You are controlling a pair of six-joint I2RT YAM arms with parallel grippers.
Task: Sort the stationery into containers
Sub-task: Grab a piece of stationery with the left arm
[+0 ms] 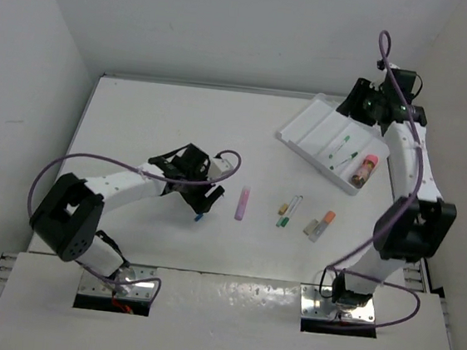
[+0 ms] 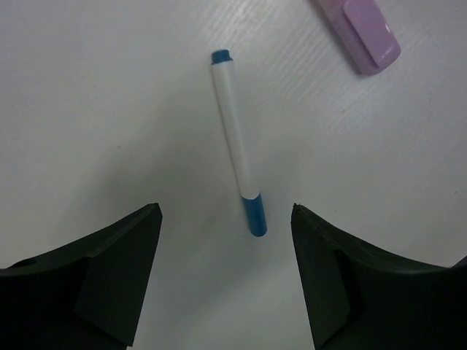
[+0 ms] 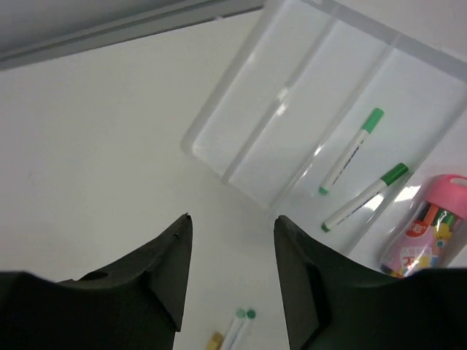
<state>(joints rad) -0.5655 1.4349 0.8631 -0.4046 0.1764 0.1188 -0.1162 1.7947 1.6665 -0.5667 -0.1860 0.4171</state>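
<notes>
The left arm reaches from its base at the near left, elbow bent out to the left and forearm stretched rightward over the surface (image 1: pixel 139 123), with the wrist tipped down. The left gripper (image 1: pixel 205 199) has its fingers spread wide and holds nothing. In the left wrist view the left gripper (image 2: pixel 225 211) frames the blue-tipped white pen (image 2: pixel 237 146), which lies flat on the surface with its blue cap between the two fingertips, touching neither. From above only the pen's blue end (image 1: pixel 199 216) peeks out below the gripper.

Just to the right lies the lilac stick (image 1: pixel 242 202), apart from the pen. Further right is a small group: a tan eraser block (image 1: pixel 283 207) beside two green-tipped white pens (image 1: pixel 291 210), then a beige block (image 1: pixel 311 227) touching the orange-tipped marker (image 1: pixel 323 224).

The white tray (image 1: pixel 306 120) sits at the far right, set at an angle. Two green-capped pens (image 3: pixel 350 152) (image 3: pixel 365 197) lie in one of its long compartments, and a pink tube (image 3: pixel 427 237) lies in the next one.

The right arm rises from its near-right base, folds at the elbow and extends to the far end of the tray, its wrist bent over. The right gripper (image 3: pixel 232 219) hangs above the tray's edge, its fingers parted and empty
</notes>
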